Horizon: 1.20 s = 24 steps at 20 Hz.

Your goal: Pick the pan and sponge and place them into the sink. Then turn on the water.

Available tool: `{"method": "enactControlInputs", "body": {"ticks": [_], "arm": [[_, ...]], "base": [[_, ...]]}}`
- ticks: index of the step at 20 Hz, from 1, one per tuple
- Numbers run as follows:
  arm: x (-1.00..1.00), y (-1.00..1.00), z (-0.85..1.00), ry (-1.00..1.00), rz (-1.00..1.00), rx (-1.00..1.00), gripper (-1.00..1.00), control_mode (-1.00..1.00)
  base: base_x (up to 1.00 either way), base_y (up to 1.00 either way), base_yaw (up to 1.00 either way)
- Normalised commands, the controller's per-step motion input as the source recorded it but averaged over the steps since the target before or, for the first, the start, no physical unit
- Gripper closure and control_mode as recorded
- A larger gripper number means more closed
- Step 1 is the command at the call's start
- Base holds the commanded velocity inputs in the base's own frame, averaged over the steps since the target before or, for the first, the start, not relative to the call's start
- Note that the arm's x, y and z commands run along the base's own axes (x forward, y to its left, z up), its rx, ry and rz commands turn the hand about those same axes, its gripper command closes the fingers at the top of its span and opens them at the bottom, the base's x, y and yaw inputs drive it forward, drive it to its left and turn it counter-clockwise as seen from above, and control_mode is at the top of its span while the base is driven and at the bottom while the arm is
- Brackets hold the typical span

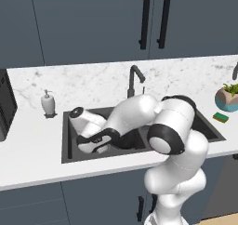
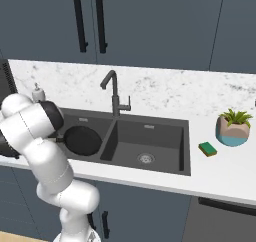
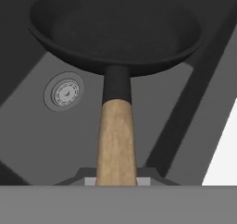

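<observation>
- 1 soap dispenser (image 1: 48, 102), white, left of centre in the left base view, standing on the tabletop (image 1: 28, 149) just beside the sink's left rim.
- 1 sink (image 2: 185, 151), dark grey, 2 basins; 1 round drain (image 2: 145, 158) shows in the right basin in the right base view, 1 more drain (image 3: 64, 92) at left of centre in the hand view.
- 1 pan (image 2: 82, 139), black, over the left basin, left of centre in the right base view. Can't tell if it touches the floor of the basin.
- Pan's wooden handle (image 3: 115, 144) runs down to bottom centre of the hand view; jaws clamped on it.
- 1 faucet (image 2: 114, 93), dark, behind the divider between the basins, upper middle of the right base view.
- 1 sponge (image 2: 207, 148), green, on the tabletop right of the sink, apart from the rim.
- 1 potted plant (image 2: 233, 128), right edge, just behind the sponge.
</observation>
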Motion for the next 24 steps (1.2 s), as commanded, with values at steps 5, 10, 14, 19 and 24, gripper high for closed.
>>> {"method": "enactControlInputs", "body": {"ticks": [5, 10, 14, 19, 24], "arm": [[-0.07, 0.0, -0.13, 0.0, -0.19, 0.0, 1.0, -1.0], [0.11, -0.16, -0.22, 0.0, -0.22, 0.0, 1.0, -1.0], [0.51, -0.19, -0.52, 0.0, -0.12, 0.0, 1.0, -1.0], [0.67, -0.01, -0.94, 0.0, -0.07, 0.0, 1.0, -1.0], [0.35, 0.16, -1.0, 0.0, -0.01, 0.0, 1.0, -1.0]], "base": [[0.0, 0.0, 0.0], [0.0, 0.0, 0.0], [0.0, 0.0, 0.0], [0.0, 0.0, 0.0], [0.0, 0.0, 0.0]]}}
